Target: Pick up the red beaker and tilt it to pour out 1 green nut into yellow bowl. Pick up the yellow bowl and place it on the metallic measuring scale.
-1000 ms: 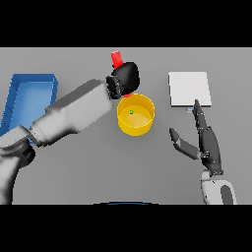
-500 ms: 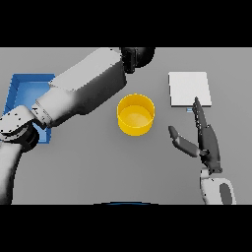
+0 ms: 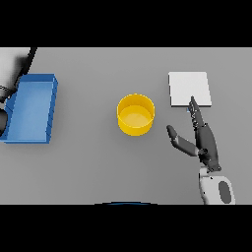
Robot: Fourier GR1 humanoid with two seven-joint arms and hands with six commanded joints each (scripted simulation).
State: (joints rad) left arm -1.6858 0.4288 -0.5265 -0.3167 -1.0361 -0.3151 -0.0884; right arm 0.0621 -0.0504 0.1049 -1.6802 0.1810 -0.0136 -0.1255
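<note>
Yellow bowl sits upright on the worktop, just left of and slightly beyond the right hand; fingers straight, thumb spread toward it, holding nothing. Metallic scale lies just past the fingertips, so this hand is nearer. Since a second ago the left arm has swung off left, taking the red beaker from view. Nut inside bowl: not discernible.

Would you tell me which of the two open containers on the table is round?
The yellow bowl at the centre; the blue tray at the left edge is rectangular.
</note>
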